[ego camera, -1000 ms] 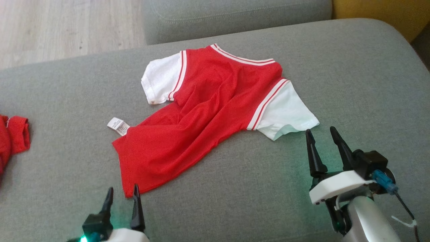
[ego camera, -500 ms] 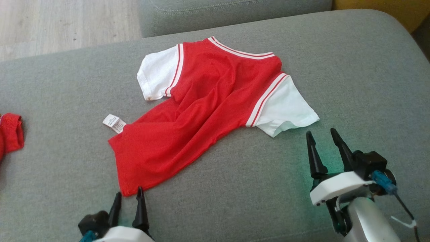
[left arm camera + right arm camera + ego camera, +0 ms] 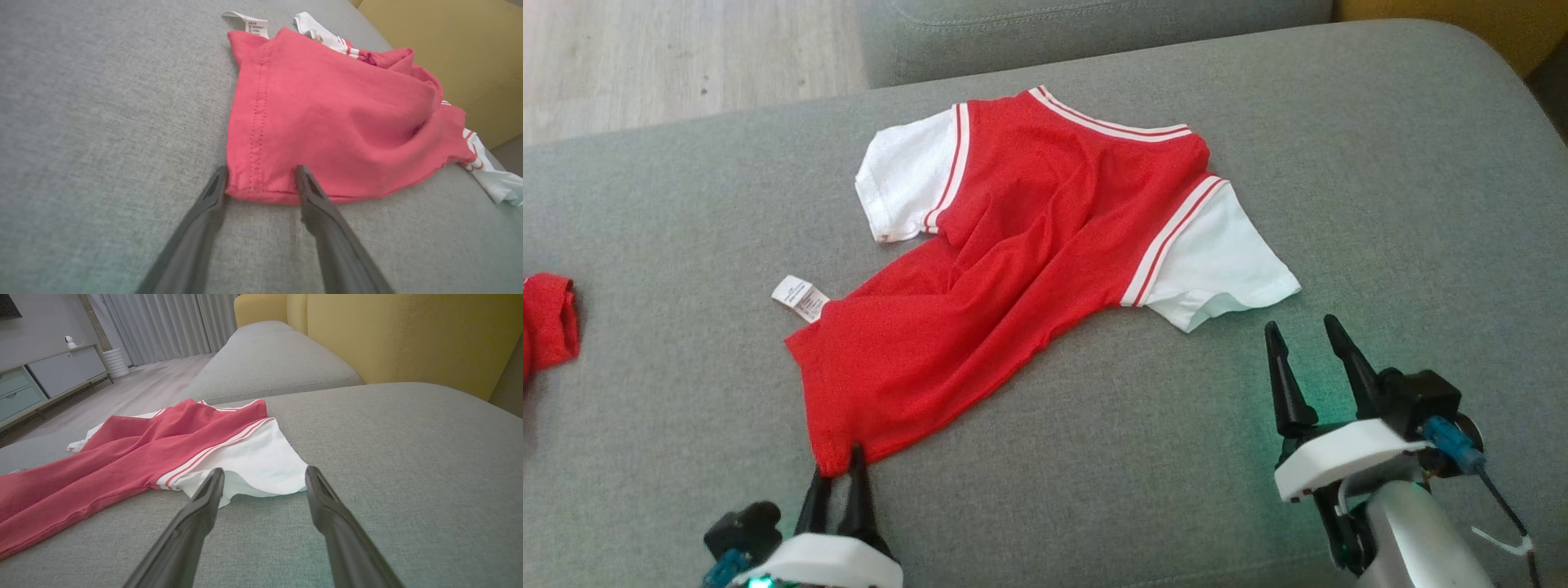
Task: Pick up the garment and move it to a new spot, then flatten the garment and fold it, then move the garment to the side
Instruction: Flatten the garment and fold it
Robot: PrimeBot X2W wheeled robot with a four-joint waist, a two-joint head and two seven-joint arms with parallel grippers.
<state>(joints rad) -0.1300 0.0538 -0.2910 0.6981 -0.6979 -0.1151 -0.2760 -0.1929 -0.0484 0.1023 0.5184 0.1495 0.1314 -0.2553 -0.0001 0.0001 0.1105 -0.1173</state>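
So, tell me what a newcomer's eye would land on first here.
A red jersey with white sleeves lies rumpled across the middle of the grey sofa cushion. The left gripper straddles its near hem corner with its fingers, and the right gripper sits open just short of one white sleeve.

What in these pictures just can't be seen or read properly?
Print on the tag: too small in the head view, blurred in the left wrist view.
The red cloth: cut off by the head view's left edge.
Underside of the shirt: hidden against the sofa.
Whether the left end effector touches the shirt: blurred in the left wrist view.
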